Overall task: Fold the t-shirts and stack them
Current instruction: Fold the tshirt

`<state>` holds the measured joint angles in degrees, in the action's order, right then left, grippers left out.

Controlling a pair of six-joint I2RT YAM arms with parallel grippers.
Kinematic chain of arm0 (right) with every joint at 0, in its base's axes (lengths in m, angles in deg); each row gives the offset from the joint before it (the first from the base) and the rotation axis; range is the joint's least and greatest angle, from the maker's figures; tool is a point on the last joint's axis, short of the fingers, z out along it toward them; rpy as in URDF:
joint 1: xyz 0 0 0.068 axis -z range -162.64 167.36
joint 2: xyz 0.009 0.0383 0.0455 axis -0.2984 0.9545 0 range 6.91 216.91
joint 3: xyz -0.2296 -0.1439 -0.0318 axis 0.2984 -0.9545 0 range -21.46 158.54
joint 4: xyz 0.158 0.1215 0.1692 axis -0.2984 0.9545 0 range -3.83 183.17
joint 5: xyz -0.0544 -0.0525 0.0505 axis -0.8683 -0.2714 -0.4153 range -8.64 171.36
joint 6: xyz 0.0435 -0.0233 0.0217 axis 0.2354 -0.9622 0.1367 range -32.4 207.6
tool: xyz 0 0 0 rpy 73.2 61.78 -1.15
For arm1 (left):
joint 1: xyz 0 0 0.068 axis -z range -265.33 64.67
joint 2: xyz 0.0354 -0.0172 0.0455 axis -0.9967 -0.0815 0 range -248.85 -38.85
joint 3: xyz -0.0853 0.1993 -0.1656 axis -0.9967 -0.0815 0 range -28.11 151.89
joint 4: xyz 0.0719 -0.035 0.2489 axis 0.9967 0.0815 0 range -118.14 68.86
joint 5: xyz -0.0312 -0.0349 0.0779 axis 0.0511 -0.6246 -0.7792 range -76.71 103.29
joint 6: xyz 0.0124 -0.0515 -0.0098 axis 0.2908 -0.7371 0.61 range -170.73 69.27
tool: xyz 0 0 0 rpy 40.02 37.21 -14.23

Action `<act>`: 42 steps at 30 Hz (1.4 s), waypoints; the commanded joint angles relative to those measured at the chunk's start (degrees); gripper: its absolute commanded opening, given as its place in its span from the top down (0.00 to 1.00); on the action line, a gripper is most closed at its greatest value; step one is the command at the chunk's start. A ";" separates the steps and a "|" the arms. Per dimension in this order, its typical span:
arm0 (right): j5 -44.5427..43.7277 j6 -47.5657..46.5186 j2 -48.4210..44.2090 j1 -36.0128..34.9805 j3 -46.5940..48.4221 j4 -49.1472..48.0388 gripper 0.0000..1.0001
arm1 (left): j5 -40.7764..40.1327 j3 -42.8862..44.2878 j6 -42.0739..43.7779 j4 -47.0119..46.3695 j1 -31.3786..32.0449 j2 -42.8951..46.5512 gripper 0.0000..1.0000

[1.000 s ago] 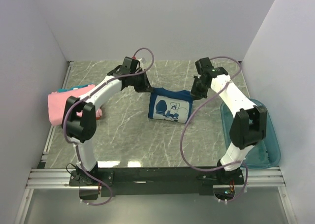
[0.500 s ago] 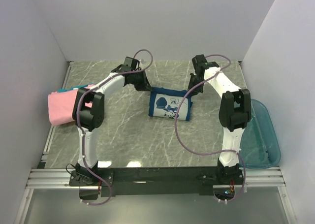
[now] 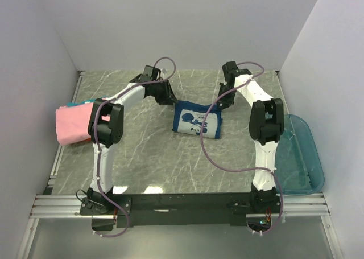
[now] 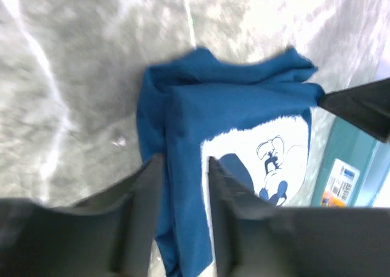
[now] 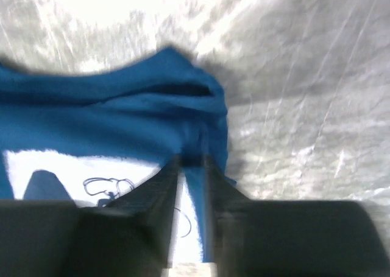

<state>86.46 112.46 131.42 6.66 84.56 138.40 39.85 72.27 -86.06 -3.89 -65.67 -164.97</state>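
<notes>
Navy-blue t-shirt (image 3: 196,121) lies folded on the worktop (image 3: 148,151), print side up, between the two grippers. The left gripper (image 4: 184,167) is over one end with its jaws parted, cloth showing in the gap but not pinched. The right gripper (image 5: 190,164) is over the other end, jaws a narrow slit apart; that view is blurred. Pink t-shirt (image 3: 71,125) sits well apart, outboard of the left gripper.

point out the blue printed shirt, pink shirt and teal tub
folded navy-blue printed cloth t-shirt (image 3: 196,122), top view, white print panel
pink cloth t-shirt (image 3: 71,125), top view, middle
translucent teal plastic tub (image 3: 298,162), top view, bare floor
</notes>
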 commanded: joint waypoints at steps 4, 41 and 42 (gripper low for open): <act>-2.03 -2.54 2.85 1.82 11.31 4.72 0.50 | -2.83 2.02 0.79 -2.80 -2.17 1.05 0.44; 8.61 2.39 -6.03 -10.75 -21.19 -10.83 0.48 | 11.23 -27.43 -6.24 -27.24 -2.26 10.99 0.32; 8.43 2.38 -5.86 -10.83 -21.64 -11.00 0.48 | 11.31 -27.52 -6.41 -27.93 -2.26 10.90 0.33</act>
<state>97.28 115.26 124.51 -4.38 64.32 128.26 49.41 45.30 -91.09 -27.30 -68.27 -155.77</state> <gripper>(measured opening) 0.517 0.675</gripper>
